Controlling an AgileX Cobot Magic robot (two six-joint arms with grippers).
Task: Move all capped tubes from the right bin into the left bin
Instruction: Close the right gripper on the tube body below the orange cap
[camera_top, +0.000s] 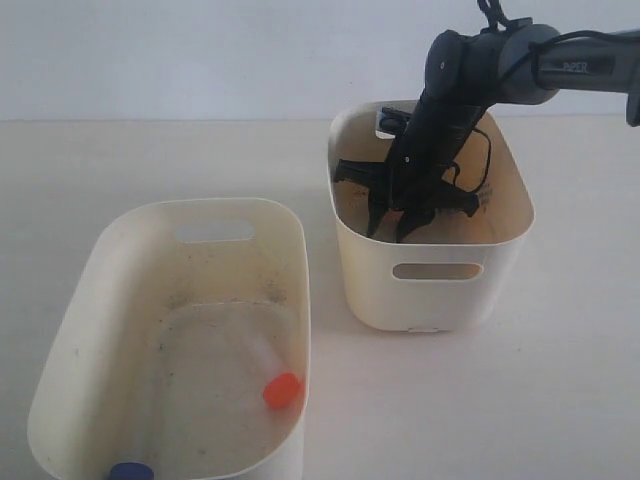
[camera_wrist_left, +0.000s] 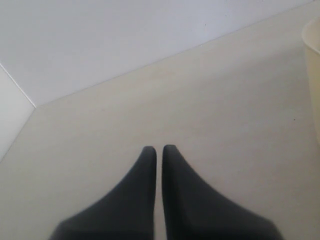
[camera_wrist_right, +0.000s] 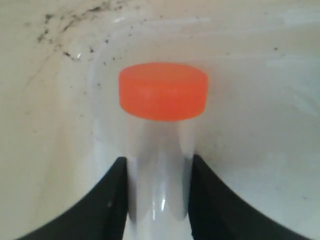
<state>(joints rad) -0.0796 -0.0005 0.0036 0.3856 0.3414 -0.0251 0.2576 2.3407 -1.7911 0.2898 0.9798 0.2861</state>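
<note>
My right gripper (camera_top: 400, 225) reaches down inside the right bin (camera_top: 440, 300). In the right wrist view its two black fingers are on both sides of a clear capped tube (camera_wrist_right: 159, 145) with an orange cap (camera_wrist_right: 163, 91), which lies on the bin's speckled floor; the gripper (camera_wrist_right: 159, 162) is closing on it. The left bin (camera_top: 100, 260) holds an orange-capped tube (camera_top: 283, 390) near its right wall and a dark blue cap (camera_top: 131, 471) at its near edge. My left gripper (camera_wrist_left: 159, 150) is shut with nothing in it, above bare table, and is out of the exterior view.
The two cream bins stand side by side on a pale table (camera_top: 580, 350), with a narrow gap between them. A cream bin's rim (camera_wrist_left: 313, 60) shows at the edge of the left wrist view. A white wall (camera_top: 200, 50) is behind the table.
</note>
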